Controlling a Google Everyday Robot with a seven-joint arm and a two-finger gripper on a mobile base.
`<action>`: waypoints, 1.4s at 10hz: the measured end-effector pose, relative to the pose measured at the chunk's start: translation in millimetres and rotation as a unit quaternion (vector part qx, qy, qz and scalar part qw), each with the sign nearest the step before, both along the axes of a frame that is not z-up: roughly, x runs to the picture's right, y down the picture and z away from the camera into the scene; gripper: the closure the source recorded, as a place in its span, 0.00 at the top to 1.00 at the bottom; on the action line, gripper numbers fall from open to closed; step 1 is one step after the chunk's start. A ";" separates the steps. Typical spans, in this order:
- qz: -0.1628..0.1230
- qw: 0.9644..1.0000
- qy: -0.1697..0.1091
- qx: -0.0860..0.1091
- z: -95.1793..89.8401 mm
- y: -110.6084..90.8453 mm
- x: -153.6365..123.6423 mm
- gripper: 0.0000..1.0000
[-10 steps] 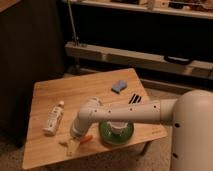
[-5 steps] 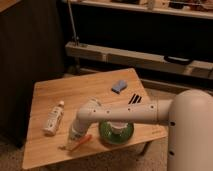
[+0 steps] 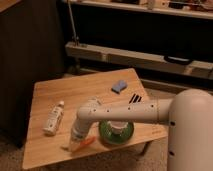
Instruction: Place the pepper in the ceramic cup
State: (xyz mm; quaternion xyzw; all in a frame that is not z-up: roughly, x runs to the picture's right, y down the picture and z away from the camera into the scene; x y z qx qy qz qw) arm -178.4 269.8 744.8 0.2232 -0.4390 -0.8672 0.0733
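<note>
The orange pepper [image 3: 88,142] lies low at the table's front edge, just left of the green saucer. My gripper [image 3: 74,145] points down at the pepper's left half and is shut on it, with both ends of the pepper sticking out. The whitish ceramic cup [image 3: 117,127] stands on the dark green saucer [image 3: 106,136], right of the gripper and partly behind my white arm [image 3: 125,112].
A white plastic bottle [image 3: 54,118] lies on the wooden table [image 3: 60,92] to the left. A blue sponge [image 3: 119,86] and a small black striped item [image 3: 135,99] sit toward the back right. Dark shelving stands behind the table.
The gripper has dropped onto the pepper and its fingers have shut around it. The arm has barely shifted; the cup, saucer and bottle stayed put.
</note>
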 end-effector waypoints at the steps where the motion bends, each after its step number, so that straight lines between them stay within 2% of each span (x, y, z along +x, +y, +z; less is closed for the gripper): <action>1: 0.017 1.000 -0.004 0.002 -7.7 -13.6 1.4 0.00; 4: 0.071 0.997 -0.029 0.021 -47.8 -80.3 5.9 0.00; 5: 0.097 0.994 -0.037 0.026 -62.8 -109.7 9.1 0.00; 6: 0.120 0.992 -0.041 0.028 -69.9 -132.5 14.9 0.00; 7: 0.144 0.988 -0.045 0.033 -76.7 -161.1 23.4 0.00; 8: 0.175 0.983 -0.048 0.042 -85.4 -202.1 33.7 0.00; 9: 0.199 0.978 -0.047 0.048 -87.3 -225.5 44.8 0.00; 10: 0.231 0.970 -0.046 0.057 -92.7 -249.2 59.0 0.00; 11: 0.268 0.960 -0.047 0.060 -97.3 -268.0 76.5 0.00; 12: 0.318 0.945 -0.046 0.060 -101.9 -283.6 105.2 0.00; 13: 0.350 0.934 -0.043 0.058 -104.3 -288.7 128.6 0.00; 14: 0.385 0.920 -0.038 0.056 -105.7 -289.5 155.4 0.00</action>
